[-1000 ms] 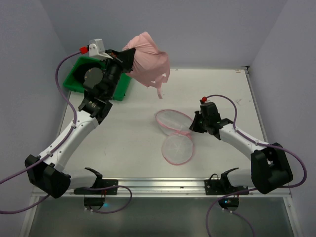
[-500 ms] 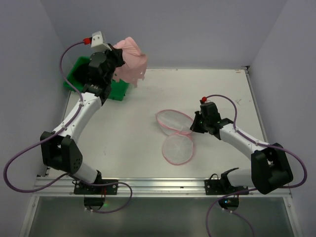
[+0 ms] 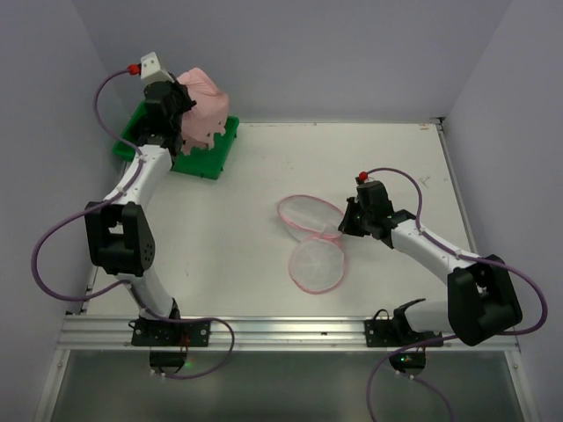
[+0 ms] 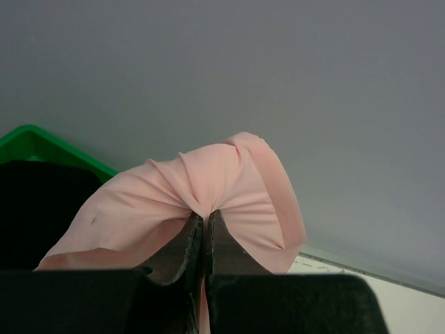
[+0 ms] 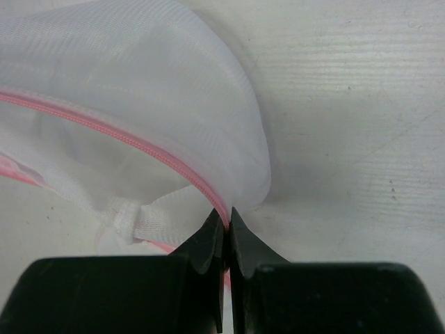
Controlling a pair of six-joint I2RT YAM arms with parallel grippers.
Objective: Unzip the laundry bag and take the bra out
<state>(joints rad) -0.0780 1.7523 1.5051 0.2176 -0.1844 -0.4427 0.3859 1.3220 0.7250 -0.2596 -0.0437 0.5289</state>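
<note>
The laundry bag [image 3: 312, 239] lies opened in two round white mesh halves with pink zipper rims, mid-table. My right gripper [image 3: 345, 227] is shut on the bag's pink zipper rim [image 5: 208, 191] at its right edge. In the right wrist view the mesh dome [image 5: 132, 83] bulges up and left of the right gripper [image 5: 227, 214]. The pink bra [image 3: 204, 104] hangs bunched from my left gripper [image 3: 180, 110], held high over the green tray [image 3: 204, 156] at the far left. The left gripper [image 4: 204, 217] is shut on a fold of the bra [image 4: 229, 181].
The green tray's rim [image 4: 42, 139] shows at the left of the left wrist view. A white strap loop [image 5: 149, 216] lies beside the bag's rim. Grey walls enclose the table on three sides.
My left arm swung further left and back, carrying the bra from above the table's middle-left to over the green tray. The right arm and the bag stayed put.
</note>
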